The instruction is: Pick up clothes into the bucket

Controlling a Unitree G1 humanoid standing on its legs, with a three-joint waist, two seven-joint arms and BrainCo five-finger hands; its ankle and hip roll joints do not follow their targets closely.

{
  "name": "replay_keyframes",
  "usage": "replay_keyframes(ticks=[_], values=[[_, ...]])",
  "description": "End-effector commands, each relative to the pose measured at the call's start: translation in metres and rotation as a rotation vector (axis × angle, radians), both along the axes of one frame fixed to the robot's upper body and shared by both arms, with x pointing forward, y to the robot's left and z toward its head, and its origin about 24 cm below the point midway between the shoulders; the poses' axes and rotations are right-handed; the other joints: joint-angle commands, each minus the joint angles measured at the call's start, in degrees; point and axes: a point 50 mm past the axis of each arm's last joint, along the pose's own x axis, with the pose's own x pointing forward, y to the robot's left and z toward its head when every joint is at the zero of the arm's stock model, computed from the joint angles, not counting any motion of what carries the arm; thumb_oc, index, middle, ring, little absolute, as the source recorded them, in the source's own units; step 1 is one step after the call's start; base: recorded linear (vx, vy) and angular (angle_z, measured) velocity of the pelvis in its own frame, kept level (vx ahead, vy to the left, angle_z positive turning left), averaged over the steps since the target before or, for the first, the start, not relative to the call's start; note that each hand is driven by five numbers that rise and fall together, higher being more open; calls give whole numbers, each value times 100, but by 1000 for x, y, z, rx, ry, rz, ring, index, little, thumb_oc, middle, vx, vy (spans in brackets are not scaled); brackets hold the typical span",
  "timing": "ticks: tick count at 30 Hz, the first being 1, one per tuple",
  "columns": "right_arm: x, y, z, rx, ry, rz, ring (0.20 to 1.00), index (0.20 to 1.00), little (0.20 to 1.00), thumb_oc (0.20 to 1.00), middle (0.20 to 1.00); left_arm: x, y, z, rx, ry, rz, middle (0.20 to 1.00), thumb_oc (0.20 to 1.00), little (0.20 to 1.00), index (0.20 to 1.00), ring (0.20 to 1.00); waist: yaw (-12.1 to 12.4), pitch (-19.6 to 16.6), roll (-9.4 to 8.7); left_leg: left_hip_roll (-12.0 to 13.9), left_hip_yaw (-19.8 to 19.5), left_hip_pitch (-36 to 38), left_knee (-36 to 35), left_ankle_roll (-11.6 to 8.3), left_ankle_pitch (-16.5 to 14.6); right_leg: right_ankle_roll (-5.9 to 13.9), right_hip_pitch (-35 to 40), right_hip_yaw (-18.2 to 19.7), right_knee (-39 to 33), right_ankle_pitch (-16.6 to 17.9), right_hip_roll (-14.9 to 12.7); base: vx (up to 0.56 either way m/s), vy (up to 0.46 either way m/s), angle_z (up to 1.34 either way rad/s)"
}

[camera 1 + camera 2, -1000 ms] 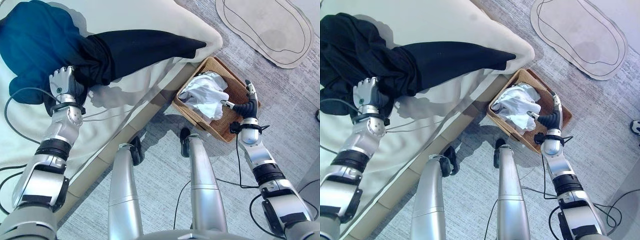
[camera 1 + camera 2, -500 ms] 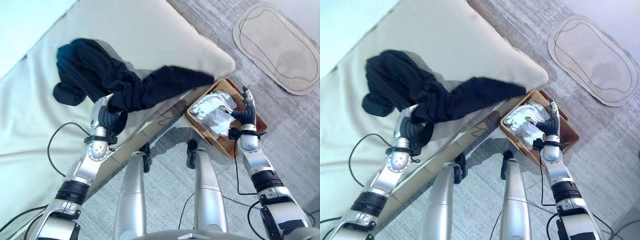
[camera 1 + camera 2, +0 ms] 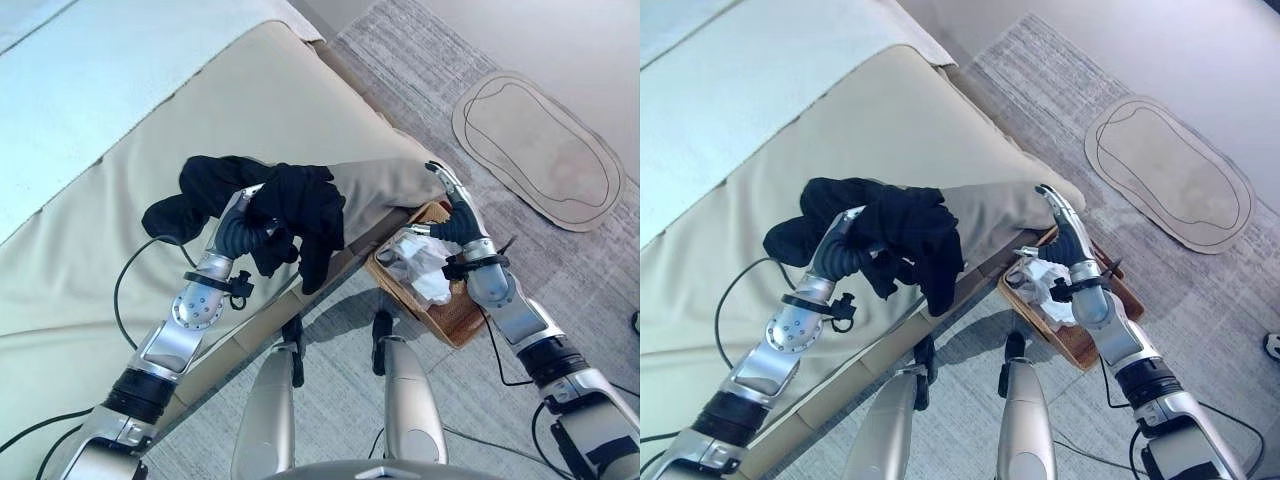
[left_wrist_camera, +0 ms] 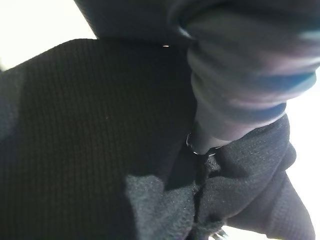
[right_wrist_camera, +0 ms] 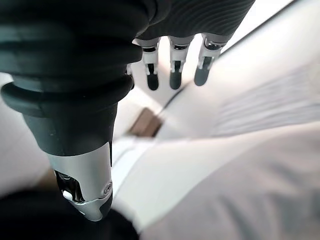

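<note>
A black knitted garment (image 3: 296, 206) hangs bunched from my left hand (image 3: 237, 236), lifted a little above the front edge of the beige bed (image 3: 230, 100). The left hand's fingers are curled into the cloth, and up close the left wrist view shows the black knit (image 4: 95, 130). On the floor by the bed corner stands a brown wicker basket (image 3: 456, 322) with white cloth (image 3: 420, 272) in it. My right hand (image 3: 456, 214) hovers over the basket's far side near the bed corner. Its fingers (image 5: 173, 70) are straight and hold nothing.
An oval beige mat (image 3: 540, 145) lies on the grey carpet beyond the basket. The bed's light sheet (image 3: 90, 70) stretches away to the far left. Grey carpet (image 3: 600, 280) lies to the right of the basket.
The camera has shifted. My left hand has lifted the black garment off the bed and carried it towards the basket, bunching it. My right hand has risen from the basket towards the bed corner.
</note>
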Motion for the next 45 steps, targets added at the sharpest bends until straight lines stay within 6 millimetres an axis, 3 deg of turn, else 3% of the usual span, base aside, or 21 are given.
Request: replay_keyframes(ticks=[1,7,16,24,26,30,31,32,33,43,45], values=[[-9,36,15,-91,-31,251,1000,1000,1000,1000,1000,-18,-26,45,-85,-163,-270,200,200,200,200,200,9,-460,-53,204,-114,340,-418,-184,51,374,547,-66,-1547,1319,-226,82,-32,0],[-23,65,3,59,148,459,1000,1000,1000,1000,1000,-24,-35,53,-50,-145,-391,200,200,200,200,200,62,-625,-54,285,-68,1197,-1038,-288,200,444,1324,-238,-1976,1373,-172,97,-28,-3],[-30,97,-14,181,274,560,1000,1000,1000,1000,1000,-33,-55,52,-98,-115,-523,200,200,200,200,200,94,-835,-13,321,-4,1899,-1313,-291,135,459,1950,-326,-2190,1312,-87,95,-18,0],[-33,112,-36,341,398,537,1000,1000,1000,1000,1000,-33,-68,44,-162,-64,-567,200,200,200,200,200,72,-1096,5,395,40,2277,-1486,-313,112,446,2318,-333,-2394,1278,-13,68,-14,-1],[-32,124,-44,419,431,501,1000,1000,1000,1000,1000,-35,-74,44,-213,-49,-590,200,200,200,200,200,90,-1210,16,416,60,2384,-1513,-323,95,431,2465,-358,-2521,1280,12,69,-17,-3],[-32,134,-47,424,441,495,1000,1000,1000,1000,1000,-38,-80,46,-259,-31,-628,200,200,200,200,200,126,-1331,28,434,69,2504,-1554,-337,75,417,2618,-387,-2610,1268,40,44,-11,-1],[-32,135,-48,416,442,496,749,749,749,749,749,-38,-81,46,-261,-31,-636,200,200,200,200,200,132,-1343,25,438,69,2540,-1561,-336,68,414,2667,-393,-2630,1261,48,0,0,0],[-32,136,-50,415,455,495,338,338,338,338,338,-38,-82,47,-263,-34,-641,200,200,200,200,200,129,-1373,5,421,68,2527,-1556,-328,115,402,2664,-391,-2637,1299,36,0,0,0],[-33,136,-52,414,466,492,200,200,200,200,200,-38,-84,48,-265,-32,-646,200,200,200,200,200,126,-1399,1,423,60,2554,-1562,-326,108,398,2697,-393,-2650,1293,37,0,0,0],[-35,106,-85,401,550,320,200,200,200,200,200,-36,-76,63,-302,-89,-624,200,200,200,200,200,112,-1588,-14,453,72,2718,-1604,-330,80,387,2854,-398,-2714,1277,72,14,-1,0],[-40,76,-95,413,565,223,200,200,200,200,200,-33,-64,63,-298,-104,-557,200,200,200,200,200,76,-1637,-24,464,94,2768,-1636,-336,87,390,2892,-406,-2732,1282,84,16,0,0]])
